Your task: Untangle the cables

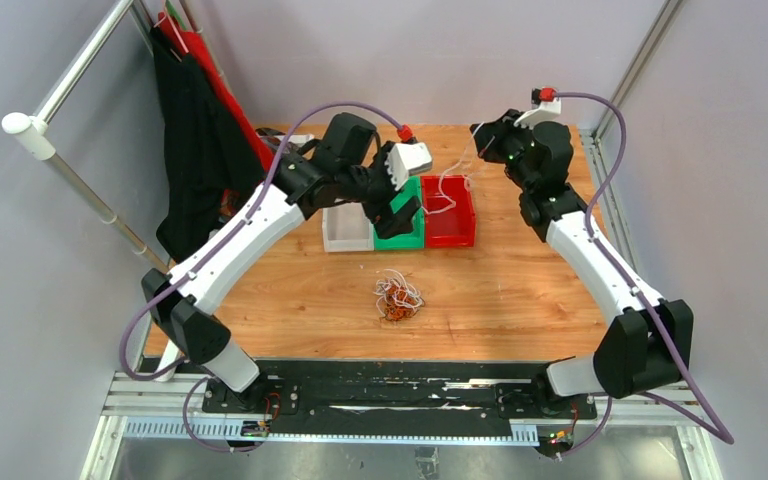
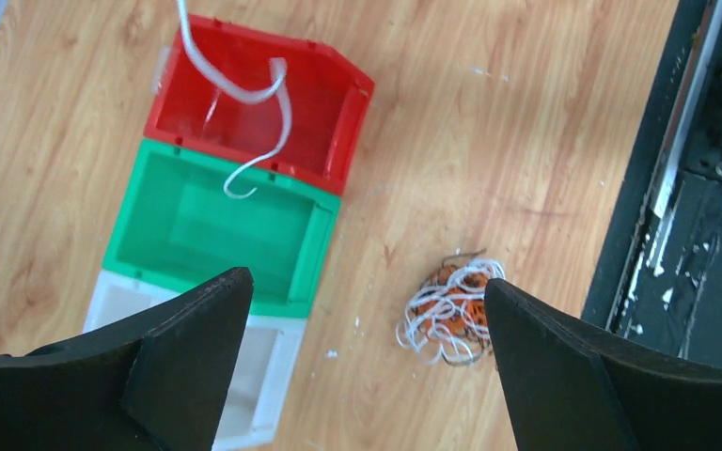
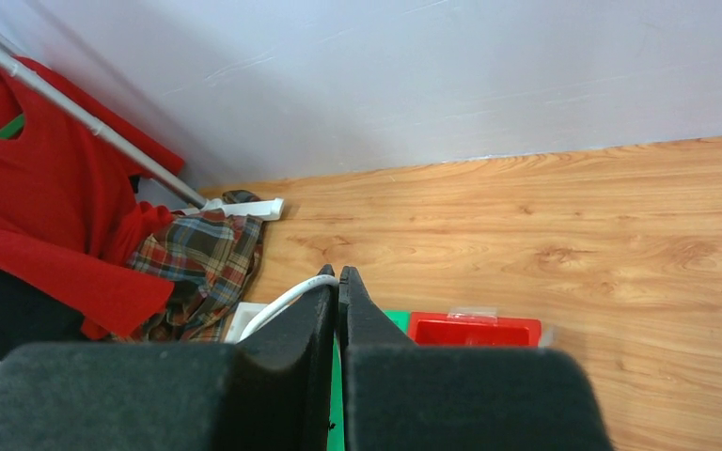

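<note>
A small tangle of white, orange and black cables (image 1: 398,298) (image 2: 447,310) lies on the wooden table in front of the bins. My left gripper (image 1: 401,208) (image 2: 367,282) hangs open and empty above the green bin (image 2: 312,235), with the tangle showing near its right finger (image 2: 564,366). At the back of the table my right gripper (image 1: 482,133) (image 3: 338,274) is shut on a single white cable (image 3: 277,303). That cable (image 1: 448,186) (image 2: 244,92) dangles in curls over the red bin (image 1: 450,235) (image 2: 343,117).
A white bin (image 1: 346,238) (image 2: 277,376), the green bin and the red bin stand in a row. Black and red garments (image 1: 200,140) hang on a rail at the left. Plaid cloth (image 3: 197,256) and a white power strip (image 3: 247,208) lie at the back left.
</note>
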